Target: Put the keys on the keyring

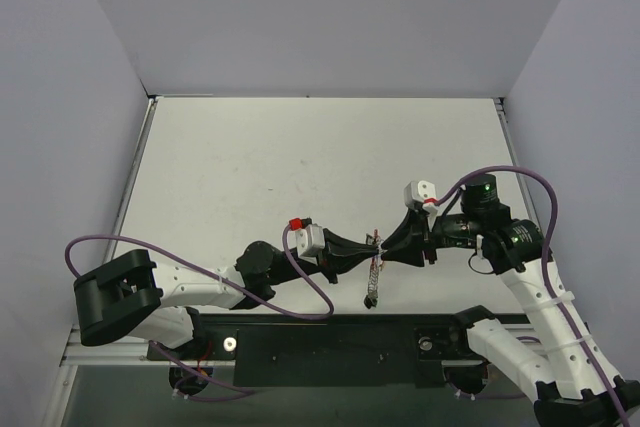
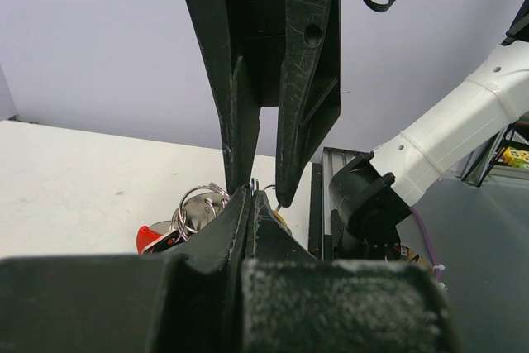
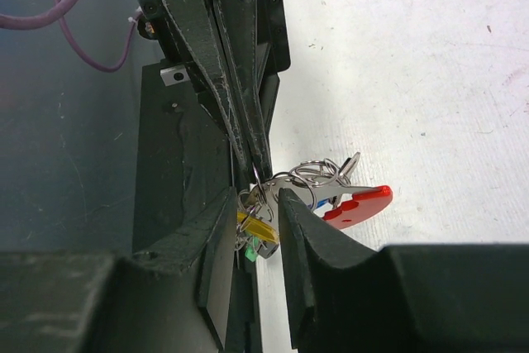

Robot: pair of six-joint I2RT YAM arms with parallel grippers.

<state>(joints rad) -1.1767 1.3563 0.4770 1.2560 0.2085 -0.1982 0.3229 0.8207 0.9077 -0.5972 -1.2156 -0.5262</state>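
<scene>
Fingers of the two arms meet tip to tip over the near edge of the white desk, just in front of the black base plate that carries both arms. The left fingers are pressed fully together and pinch the wire of the thin silvery metal keyring at their very tips. The right fingers stand partly apart, one on each side of the bunch. A narrow slot shows between them, and I cannot tell whether they press on any metal.

The small keys hang in that slot and beside it:
- A flat red plastic head sticks out toward the open desk.
- A yellow head lies close against one right finger.
- A green head sits lower in the gap.

Whether each key is threaded on the ring cannot be made out.

In the top view, the short silvery chain dangles from the meeting point, and its end hangs just short of the base plate's edge.

Room is tight on the near side, where the desk edge, the plate and a loop of purple cable all lie close to the bunch. Beyond the fingers, the white surface stretches wide to the grey walls at the back and sides, well apart from both arms.
</scene>
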